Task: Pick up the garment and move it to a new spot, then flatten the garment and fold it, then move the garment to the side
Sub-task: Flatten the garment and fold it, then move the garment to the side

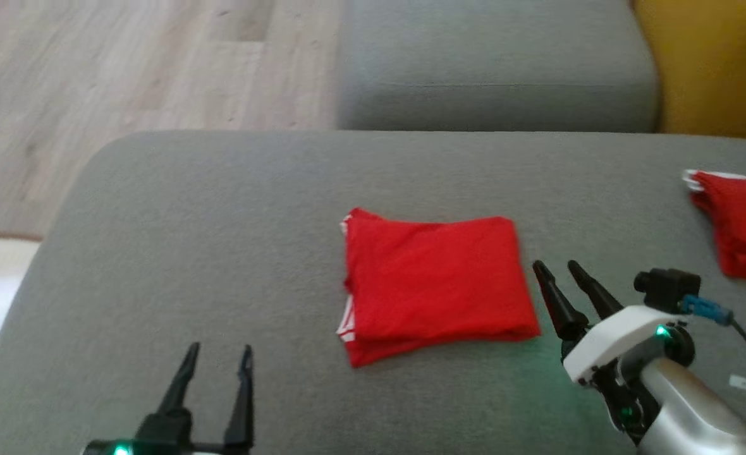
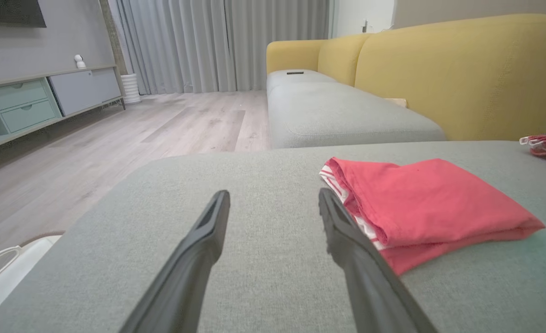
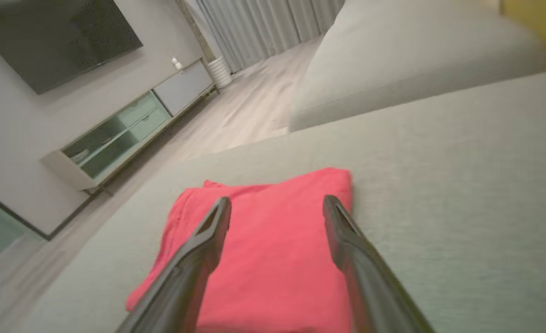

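The garment point(image 1: 433, 287) is a red cloth with white-striped trim, folded into a flat rectangle in the middle of the grey couch seat point(image 1: 221, 240). It also lies right of my left fingers as the garment point(image 2: 421, 203), and under my right fingers as the garment point(image 3: 273, 245). My right gripper point(image 1: 561, 266) hovers just off the garment's right edge, jaws open, nothing between them. My right gripper point(image 3: 276, 203) points across the cloth. My left gripper point(image 1: 220, 349) stands open near the seat's front edge, left of the garment. My left gripper point(image 2: 273, 196) holds nothing.
A second red garment point(image 1: 736, 221) lies at the seat's right edge. A further grey cushion point(image 1: 493, 63) sits behind, with the yellow backrest point(image 1: 714, 63) to its right. Wooden floor point(image 1: 126, 63) drops off at the left, with a TV cabinet point(image 2: 41, 99) beyond.
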Controlling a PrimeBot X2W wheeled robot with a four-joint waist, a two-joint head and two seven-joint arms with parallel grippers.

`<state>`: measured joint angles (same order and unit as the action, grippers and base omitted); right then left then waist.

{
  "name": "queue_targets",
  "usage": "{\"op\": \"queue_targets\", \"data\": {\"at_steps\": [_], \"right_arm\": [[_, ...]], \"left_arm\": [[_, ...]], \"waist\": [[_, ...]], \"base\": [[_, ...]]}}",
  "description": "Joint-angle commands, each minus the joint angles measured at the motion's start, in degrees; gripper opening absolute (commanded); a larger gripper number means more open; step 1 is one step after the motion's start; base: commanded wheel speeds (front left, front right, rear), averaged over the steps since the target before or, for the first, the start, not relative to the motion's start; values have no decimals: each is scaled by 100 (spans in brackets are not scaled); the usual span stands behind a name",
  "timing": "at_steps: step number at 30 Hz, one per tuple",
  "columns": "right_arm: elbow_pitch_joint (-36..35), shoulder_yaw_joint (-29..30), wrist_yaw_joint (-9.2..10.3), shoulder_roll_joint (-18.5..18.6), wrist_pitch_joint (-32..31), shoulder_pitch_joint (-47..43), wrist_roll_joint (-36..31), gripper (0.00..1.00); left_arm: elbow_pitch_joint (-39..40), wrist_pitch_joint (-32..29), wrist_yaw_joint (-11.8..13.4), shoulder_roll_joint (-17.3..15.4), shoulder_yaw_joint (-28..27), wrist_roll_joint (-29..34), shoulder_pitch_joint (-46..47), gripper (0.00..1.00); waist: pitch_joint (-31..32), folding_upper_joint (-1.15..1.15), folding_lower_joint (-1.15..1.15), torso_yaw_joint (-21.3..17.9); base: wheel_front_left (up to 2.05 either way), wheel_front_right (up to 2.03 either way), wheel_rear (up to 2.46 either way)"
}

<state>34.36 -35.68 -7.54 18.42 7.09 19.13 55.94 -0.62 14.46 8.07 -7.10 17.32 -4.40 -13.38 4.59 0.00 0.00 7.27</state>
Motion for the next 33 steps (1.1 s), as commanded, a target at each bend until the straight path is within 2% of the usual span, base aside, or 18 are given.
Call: {"op": "queue_targets", "data": {"at_steps": [1,7,8,11,12,15,18,25,33], "right_arm": [[62,13,5,-19,350,29,-416,100],[180,266,5,-318,777,-264,-1314,100],[-144,701,5,-387,785,-432,-1804,100],[-719,1332,5,-569,788,-958,-2643,100],[-719,1332,5,-569,788,-958,-2643,100],[-1242,1720,5,-803,789,-1545,-3248,100],[-1479,1940,5,-927,789,-1972,-3724,100],[-1652,2263,5,-1143,790,-2394,-4106,100],[-1724,2288,5,-1217,790,-2472,-4249,100]], "left_arm": [[284,54,49,-19,-366,-22,147,100],[318,54,35,36,-764,-71,-97,100],[303,54,-5,60,-863,-79,-166,100],[296,54,-53,126,-993,-101,-246,100],[296,54,-53,126,-993,-101,-246,100],[267,54,-120,184,-1052,-73,-316,100],[265,54,-175,232,-1087,-32,-375,100],[252,54,-270,318,-1137,18,-582,100],[185,54,-357,353,-1142,161,-711,100]], "waist": [[97,0,0,-394],[148,0,0,-720],[177,0,0,-771],[248,0,0,-800],[248,0,0,-800],[352,0,0,-792],[419,0,0,-774],[542,0,0,-715],[623,0,0,-636]], "base": [[0,0,0],[0,0,0],[0,0,0],[0,0,0],[0,0,0],[0,0,0],[0,0,0],[0,0,0],[0,0,0]]}}
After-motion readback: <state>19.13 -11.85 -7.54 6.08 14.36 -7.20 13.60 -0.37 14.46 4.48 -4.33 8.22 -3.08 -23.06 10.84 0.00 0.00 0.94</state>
